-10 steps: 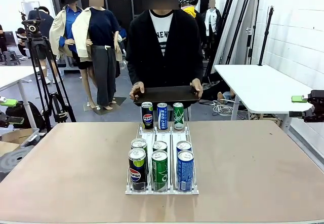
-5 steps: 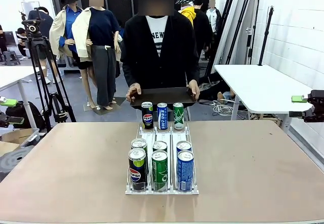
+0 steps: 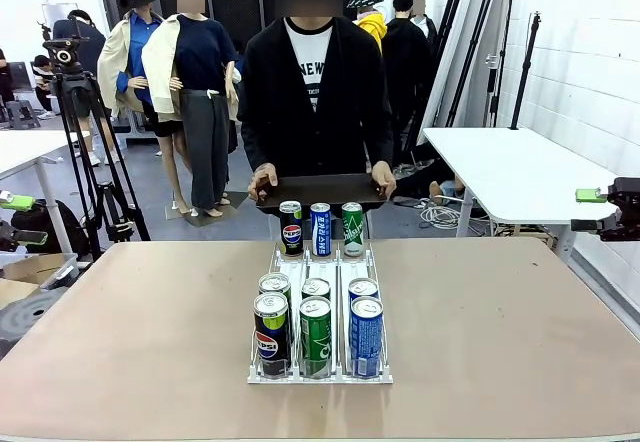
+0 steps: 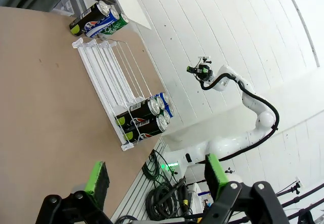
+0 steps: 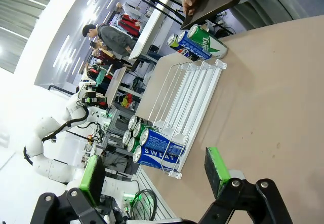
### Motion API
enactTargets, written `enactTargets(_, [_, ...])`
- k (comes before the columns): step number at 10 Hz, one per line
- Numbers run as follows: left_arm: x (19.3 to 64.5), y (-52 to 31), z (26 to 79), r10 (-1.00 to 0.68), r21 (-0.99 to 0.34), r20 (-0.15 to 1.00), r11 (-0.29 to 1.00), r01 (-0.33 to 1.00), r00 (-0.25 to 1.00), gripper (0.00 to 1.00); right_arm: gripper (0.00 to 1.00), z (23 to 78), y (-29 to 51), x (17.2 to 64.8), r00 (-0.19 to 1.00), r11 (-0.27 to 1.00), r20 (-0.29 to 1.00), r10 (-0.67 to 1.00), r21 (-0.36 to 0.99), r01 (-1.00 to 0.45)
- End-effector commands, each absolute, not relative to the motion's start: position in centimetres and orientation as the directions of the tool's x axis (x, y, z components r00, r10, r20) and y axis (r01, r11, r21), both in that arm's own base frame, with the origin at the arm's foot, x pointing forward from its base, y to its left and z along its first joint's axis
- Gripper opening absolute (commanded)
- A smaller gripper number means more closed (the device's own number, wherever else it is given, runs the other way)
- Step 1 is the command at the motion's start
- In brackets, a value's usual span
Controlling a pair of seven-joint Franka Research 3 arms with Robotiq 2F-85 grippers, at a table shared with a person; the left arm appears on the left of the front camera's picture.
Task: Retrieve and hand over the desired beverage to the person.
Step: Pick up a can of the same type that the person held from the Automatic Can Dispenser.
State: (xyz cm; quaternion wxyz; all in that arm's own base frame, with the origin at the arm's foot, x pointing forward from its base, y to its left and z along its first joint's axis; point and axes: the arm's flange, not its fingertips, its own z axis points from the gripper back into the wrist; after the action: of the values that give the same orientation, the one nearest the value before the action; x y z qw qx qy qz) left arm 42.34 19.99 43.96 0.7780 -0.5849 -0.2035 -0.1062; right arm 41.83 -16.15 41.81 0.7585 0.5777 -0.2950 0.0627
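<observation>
Not started: no can picked, nothing handed over. Left gripper (image 4: 156,179) fingers apart, empty, well clear of rack. Right gripper (image 5: 155,173) same: spread wide, nothing between pads. White wire rack (image 3: 320,374) at centre of table (image 3: 500,332). 6 cans (image 3: 316,327) at its 6 o'clock end. Pepsi can (image 3: 291,228), blue Pocari Sweat can (image 3: 320,229) and green Sprite can (image 3: 352,228) at its 12 o'clock end. Person (image 3: 318,92) at 12 o'clock, holding dark tray (image 3: 320,190) just beyond those 3. Can't tell which drink is wanted. Remaining: reach, grasp, lift, deliver.
</observation>
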Motion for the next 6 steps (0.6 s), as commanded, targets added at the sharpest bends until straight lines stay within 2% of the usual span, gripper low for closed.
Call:
enactTargets(1, [42.31,20.11,43.96,0.071,-0.865,0.441,0.299,0.402,0.895,1.00,1.00,41.80,-15.86,41.51,0.818,0.329,0.516,-0.252,0.841,-0.429])
enactTargets(6, [42.31,20.11,43.96,0.071,-0.865,0.441,0.299,0.402,0.895,1.00,1.00,41.80,-15.86,41.51,0.818,0.329,0.516,-0.252,0.841,-0.429])
